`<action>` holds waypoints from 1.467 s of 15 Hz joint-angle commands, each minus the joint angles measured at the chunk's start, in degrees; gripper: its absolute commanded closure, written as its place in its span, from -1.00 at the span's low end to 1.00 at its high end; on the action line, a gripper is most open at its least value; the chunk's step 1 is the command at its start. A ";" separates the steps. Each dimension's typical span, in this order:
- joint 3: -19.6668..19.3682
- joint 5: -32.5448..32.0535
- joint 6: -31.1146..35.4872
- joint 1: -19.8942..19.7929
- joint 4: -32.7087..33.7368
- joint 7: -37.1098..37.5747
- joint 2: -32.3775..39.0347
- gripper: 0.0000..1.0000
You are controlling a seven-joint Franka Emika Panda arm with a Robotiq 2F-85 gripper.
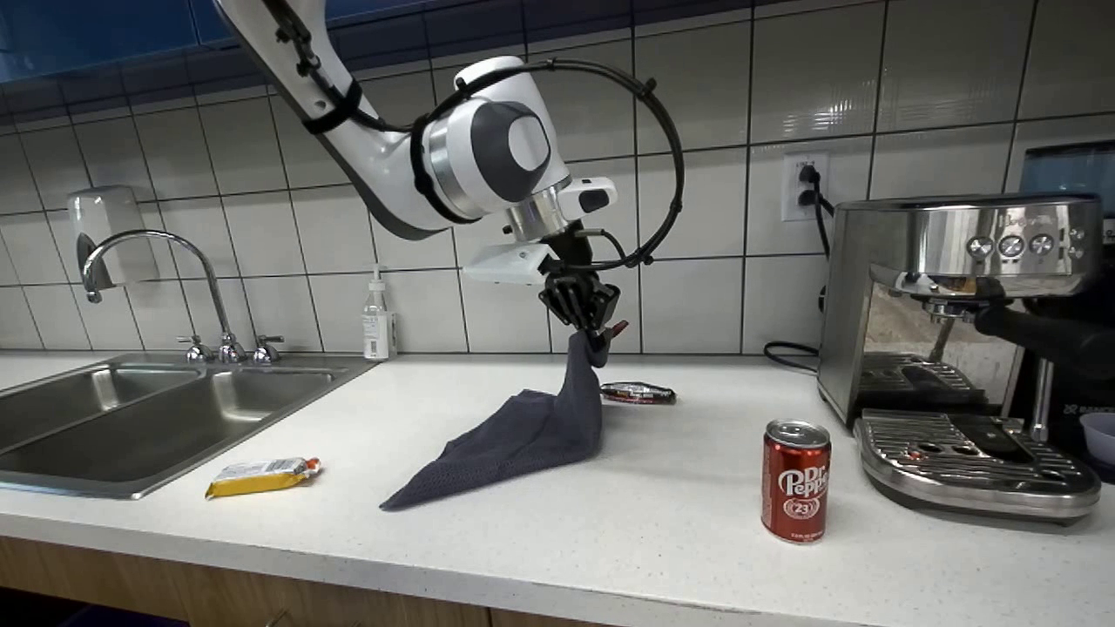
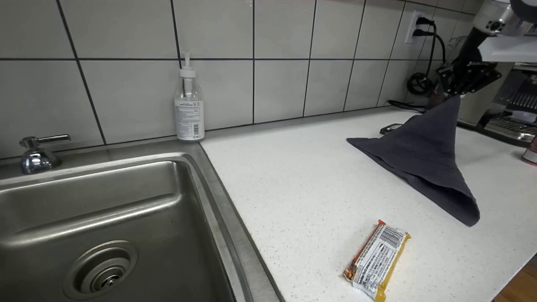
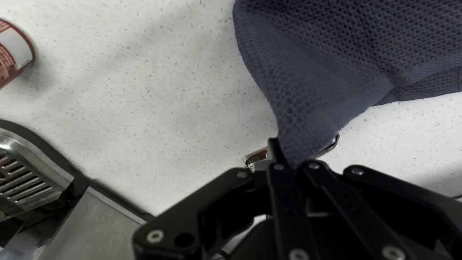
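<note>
- Yellow-wrapped bar (image 1: 261, 478) lay untouched near the sink (image 1: 353, 368);
- dark cloth (image 1: 527, 435) rested on the counter (image 1: 662, 540), one corner already raised, its lower part not lifted;
- gripper (image 3: 293, 164) was clenched on that corner;
- dark-wrapped packet (image 1: 640, 394) lay near the cloth, upright can (image 1: 796, 483) farther right; both untouched.

Both exterior views facing tiled wall (image 1: 719, 209), sink (image 2: 180, 251) nearer in an exterior view, wrist view downward, all sharing cloth (image 1: 544, 427)
</note>
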 commanded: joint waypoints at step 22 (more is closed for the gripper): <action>1.31 -9.60 -5.43 1.20 -5.27 6.76 -7.82 0.98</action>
